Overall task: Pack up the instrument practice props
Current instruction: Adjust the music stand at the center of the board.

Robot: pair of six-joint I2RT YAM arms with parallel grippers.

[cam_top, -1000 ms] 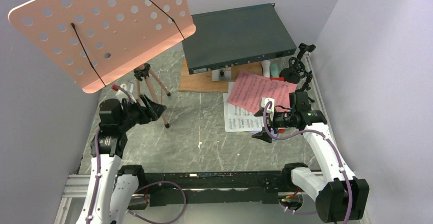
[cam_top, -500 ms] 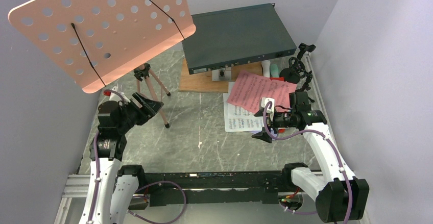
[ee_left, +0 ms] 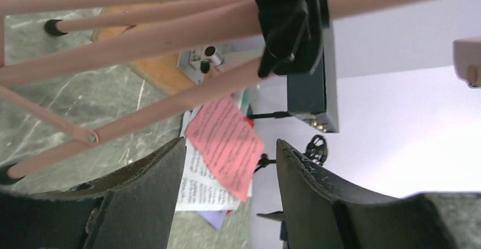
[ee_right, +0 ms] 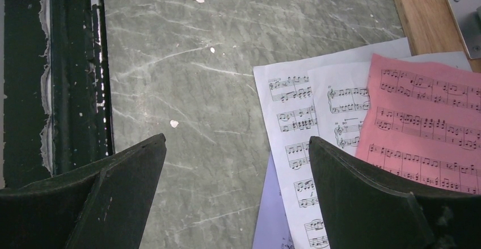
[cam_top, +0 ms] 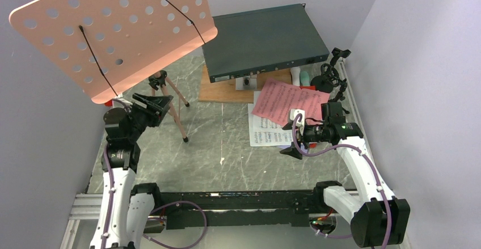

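Note:
The salmon-pink perforated music stand (cam_top: pixel 113 33) rises at the back left on its tripod legs (cam_top: pixel 177 118). My left gripper (cam_top: pixel 154 105) stands open just left of those legs, below the black hub (ee_left: pixel 289 25). In the left wrist view the legs (ee_left: pixel 142 39) cross above the left gripper (ee_left: pixel 231 142), and nothing lies between its fingers. Sheet-music pages lie at the right: pink (cam_top: pixel 286 101) over white (cam_top: pixel 264 131). My right gripper (cam_top: pixel 294 142) hovers open over their near right edge, with a lavender page (ee_right: pixel 272 215) below. The black mic stand (cam_top: pixel 332 79) and small tubes (cam_top: pixel 300 77) sit at the back right.
A dark grey flat box (cam_top: pixel 264 39) is held up above a wooden board (cam_top: pixel 218 90) at the back. Grey walls close in on both sides. A black rail (cam_top: pixel 238 195) runs along the near edge, also showing in the right wrist view as a rail (ee_right: pixel 74 62).
My left gripper has risen and swung toward the tripod's hub, with its jaws a little narrower. The right arm has not moved.

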